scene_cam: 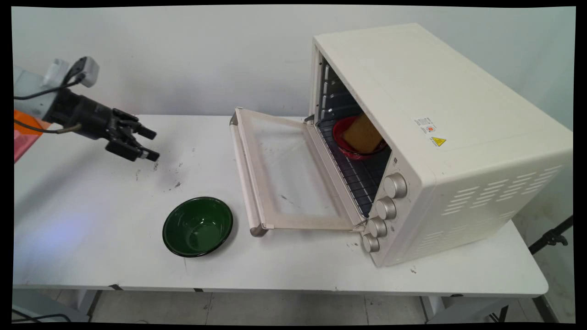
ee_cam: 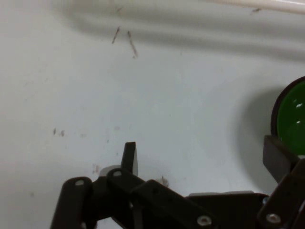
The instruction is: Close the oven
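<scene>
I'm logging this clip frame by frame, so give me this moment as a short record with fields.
claw: open, holding nothing, above the bare table at its left
nearest thing: green bowl, upright, empty, apart from the claw
oven: on the table's right, door folded down flat
inside oven: red dish on the wire rack, with a tan slice in it
knobs: four, in a column on the oven's front

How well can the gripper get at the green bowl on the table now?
Probably well: the open gripper hangs empty above the table, and the green bowl stands apart from the oven door, with nothing between them.
</scene>
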